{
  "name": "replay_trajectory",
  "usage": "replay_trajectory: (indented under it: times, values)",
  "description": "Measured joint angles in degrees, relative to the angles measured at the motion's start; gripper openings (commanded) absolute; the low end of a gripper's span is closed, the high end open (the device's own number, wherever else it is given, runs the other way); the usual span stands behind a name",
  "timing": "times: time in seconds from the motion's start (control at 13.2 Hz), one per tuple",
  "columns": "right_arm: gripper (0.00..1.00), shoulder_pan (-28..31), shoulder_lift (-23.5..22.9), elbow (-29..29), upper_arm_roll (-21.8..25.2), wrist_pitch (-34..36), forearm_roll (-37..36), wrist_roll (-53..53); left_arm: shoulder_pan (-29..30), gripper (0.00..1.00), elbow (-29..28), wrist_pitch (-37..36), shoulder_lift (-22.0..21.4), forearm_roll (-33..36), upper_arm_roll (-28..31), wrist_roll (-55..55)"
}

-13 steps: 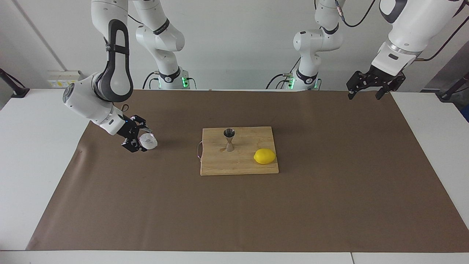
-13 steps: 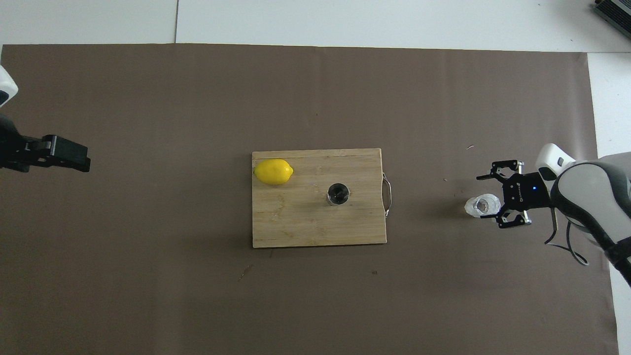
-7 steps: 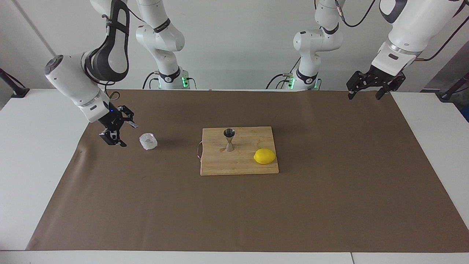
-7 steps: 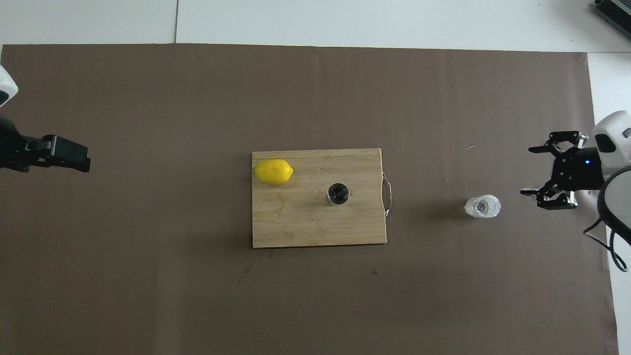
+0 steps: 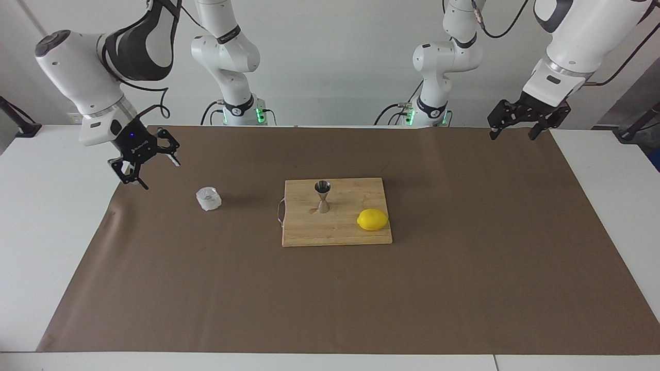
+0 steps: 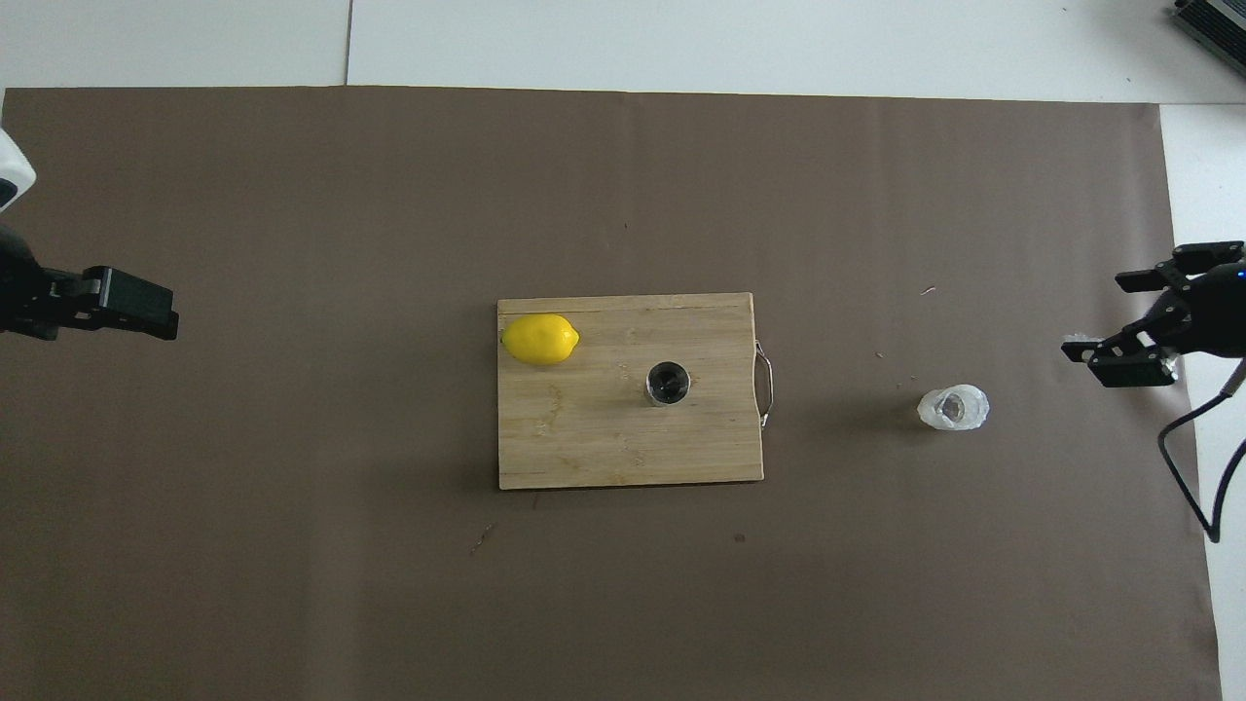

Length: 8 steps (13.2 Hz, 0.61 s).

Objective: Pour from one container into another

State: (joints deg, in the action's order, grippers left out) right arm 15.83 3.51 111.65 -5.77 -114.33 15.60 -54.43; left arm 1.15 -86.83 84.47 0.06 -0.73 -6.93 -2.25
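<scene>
The small, squat, translucent whitish cup with crinkled sides (image 5: 208,198) stands upright and alone on the brown paper sheet (image 5: 464,288) that covers the counter, well apart from the rectangular wooden cutting board (image 5: 350,229), toward the right arm's end of it and at about the board's own distance from the robots. The small shiny steel hourglass jigger (image 5: 323,196) stands upright on the board, near its middle and closer to the edge that faces the cup. Whether the jigger holds any liquid cannot be told, and nothing grips the cup, so by my reading either the pour is over and the cup set down, or it has not begun; the pictures do not settle which. If it has not begun, what is left is to take up the cup, carry it over the jigger and tip it. The right hand (image 5: 144,162) hangs in the air above the paper's edge, well away from the board and apart from the cup, fingers spread and empty. The left hand (image 5: 515,127) waits over the paper at the left arm's end, also spread and empty. Counted: one cup, one jigger, one board with a thin wire handle (image 5: 280,212), one yellow lemon (image 5: 372,219) on the board beside the jigger, two hands
</scene>
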Motion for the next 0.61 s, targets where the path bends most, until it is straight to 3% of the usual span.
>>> replay_trajectory:
  times: [0.3, 0.61]
  values:
    - [1.00, -4.91, 0.06, -0.75, -0.77, 0.01, -1.41, 31.03, 0.00, 1.00, 0.00, 0.00, 0.00, 0.00, 0.00, 0.00]
    - [1.00, -12.88, 0.29, -2.97, -1.02, 1.58, -12.30, 58.42, 0.00, 1.00, 0.00, 0.00, 0.00, 0.00, 0.00, 0.00]
